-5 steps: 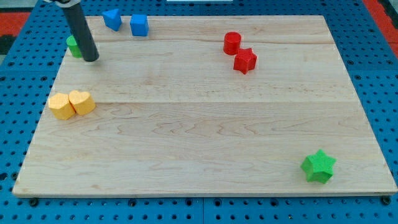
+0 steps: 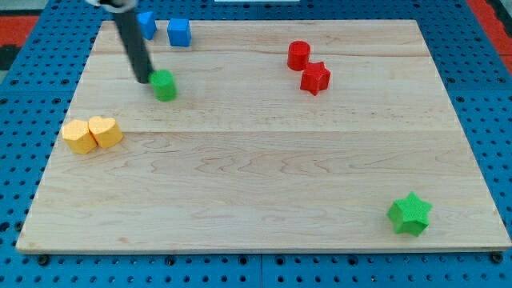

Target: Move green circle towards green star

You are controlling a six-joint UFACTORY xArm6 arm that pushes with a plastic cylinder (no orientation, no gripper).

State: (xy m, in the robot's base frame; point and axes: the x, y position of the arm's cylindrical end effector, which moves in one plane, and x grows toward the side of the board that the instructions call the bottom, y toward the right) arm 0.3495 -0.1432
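Right now my tip (image 2: 144, 79) rests on the bench (image 2: 256, 184) against the view's left side of the green circle (image 2: 164, 85), touching it or as good as touching. That placement makes sense for the job: the green star (image 2: 410, 214) sits far off toward the view's bottom right, so a push has to come from the circle's upper-left side, and the rod leans down from the view's top left to meet it there. As I judge it, the contact is a little too far on the left flank alone; a push from this spot would send the circle mostly rightward, so the tip should bear from slightly higher on the circle to add the downward part of the path.

The tool is only a plain rod, with nothing that can spread, close or clamp, so it just bears sideways on the block.

The green circle lies in the upper-left part of the bench, well apart from the star, so most of the travel is not yet done. A blue cube (image 2: 178, 32) and another blue block (image 2: 146, 23), partly hidden by the rod, stand above it near the top edge. Two yellow blocks (image 2: 92, 134), touching each other, lie below and to the left. A red cylinder (image 2: 298, 54) and red star (image 2: 315, 78) stand to the right, above the diagonal line toward the green star, so I expect they stay out of the way.
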